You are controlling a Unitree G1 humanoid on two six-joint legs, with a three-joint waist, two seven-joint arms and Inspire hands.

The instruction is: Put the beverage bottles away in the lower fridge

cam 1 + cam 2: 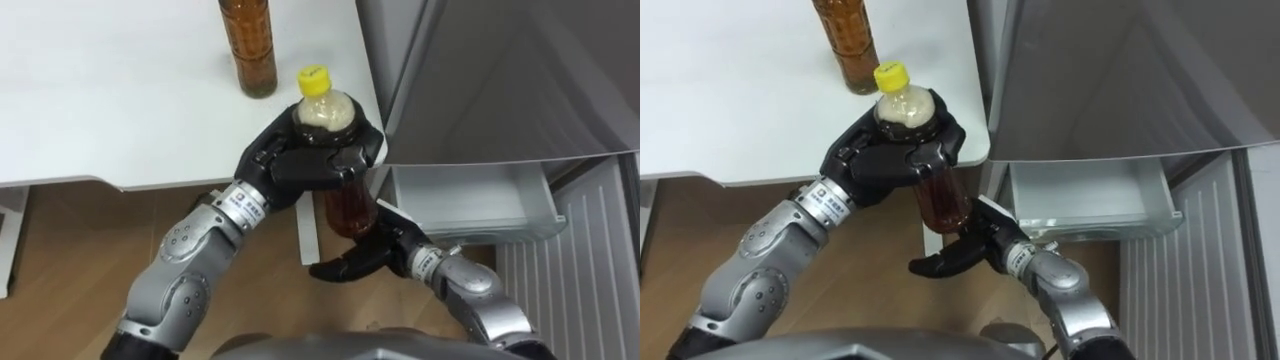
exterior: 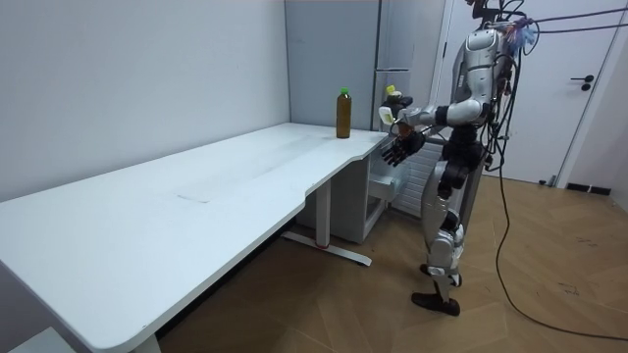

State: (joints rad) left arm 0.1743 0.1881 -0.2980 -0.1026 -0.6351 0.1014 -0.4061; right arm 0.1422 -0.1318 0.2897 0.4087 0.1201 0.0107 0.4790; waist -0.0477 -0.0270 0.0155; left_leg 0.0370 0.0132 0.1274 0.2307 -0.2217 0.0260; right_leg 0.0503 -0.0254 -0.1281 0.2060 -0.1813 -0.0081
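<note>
I stand at the corner of the white table [image 1: 100, 120], where a brown drink bottle [image 1: 250, 50] stands upright, next to the fridge [image 2: 397, 39] and its open lower drawer [image 1: 470, 200]. My left hand [image 1: 310, 160] is wrapped round the yellow-capped bottle [image 1: 350, 205] below its neck, holding it upright just past the table's edge. My right hand [image 1: 365, 258] lies under its base, fingers loosely spread.

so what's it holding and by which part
The yellow-capped bottle, with the left hand curled round its shoulder just below the cap; the right hand is open under the base.
</note>
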